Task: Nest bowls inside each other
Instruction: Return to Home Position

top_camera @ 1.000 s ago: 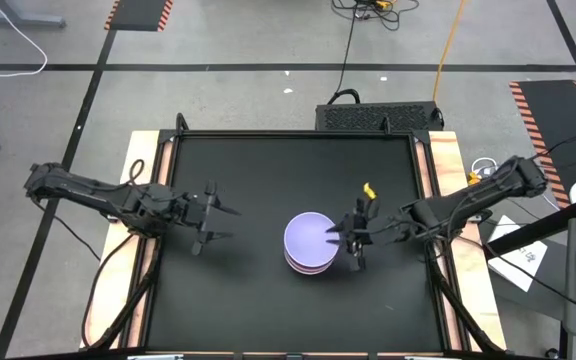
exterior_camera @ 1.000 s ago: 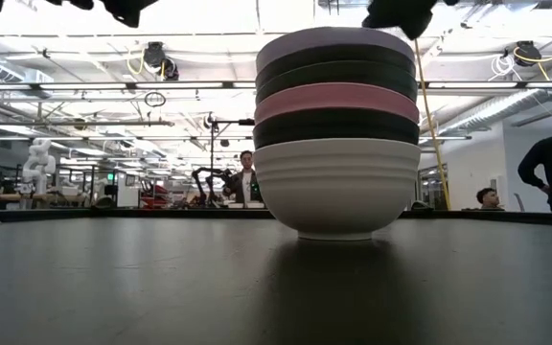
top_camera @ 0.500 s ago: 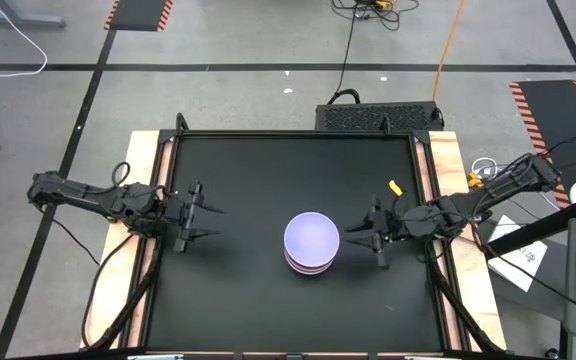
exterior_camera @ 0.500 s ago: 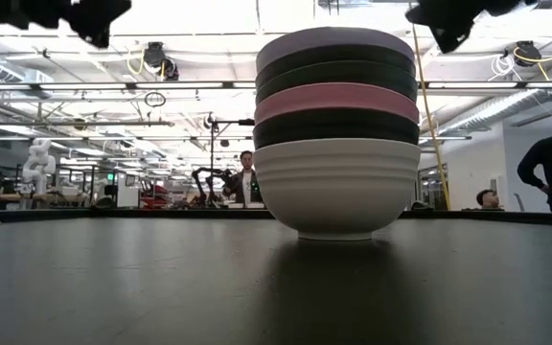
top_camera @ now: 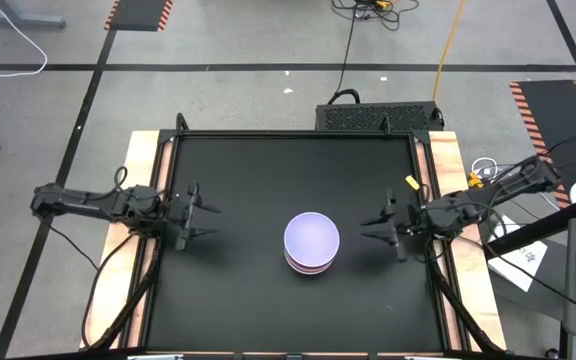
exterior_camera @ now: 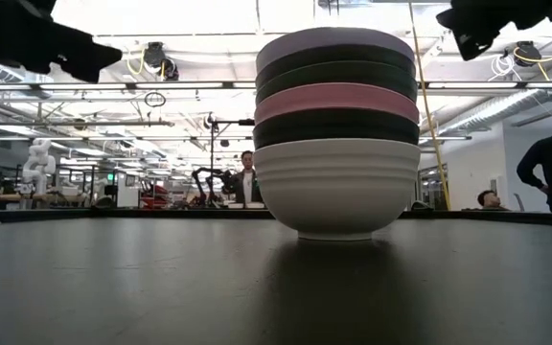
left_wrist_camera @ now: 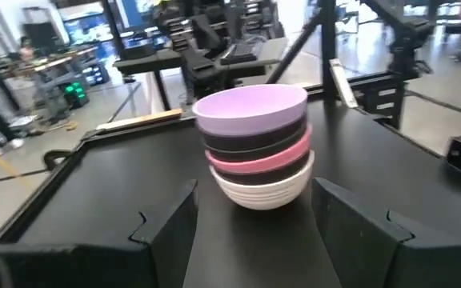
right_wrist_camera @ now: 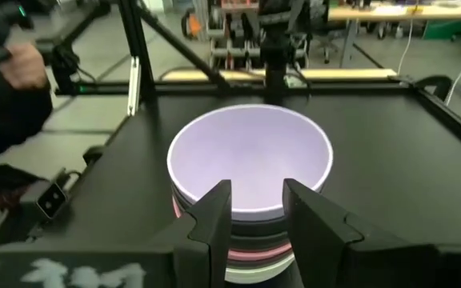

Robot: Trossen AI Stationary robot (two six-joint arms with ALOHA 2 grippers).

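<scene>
Bowls (exterior_camera: 336, 134) — smooth plastic, table (top_camera: 248, 290) — matt black

Robotics lab, exposed ceiling pipes (exterior_camera: 506, 103), other robot arms (exterior_camera: 205, 180) in the background, hazard-striped floor mats (top_camera: 140, 12), trailing cables (top_camera: 347, 50)

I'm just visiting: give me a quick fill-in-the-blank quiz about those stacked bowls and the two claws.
1. The stack holds ____ bowls.
2. Its bottom bowl is ____.
3. The left claw and the right claw each hold ____.
Missing words: six; white; nothing.
</scene>
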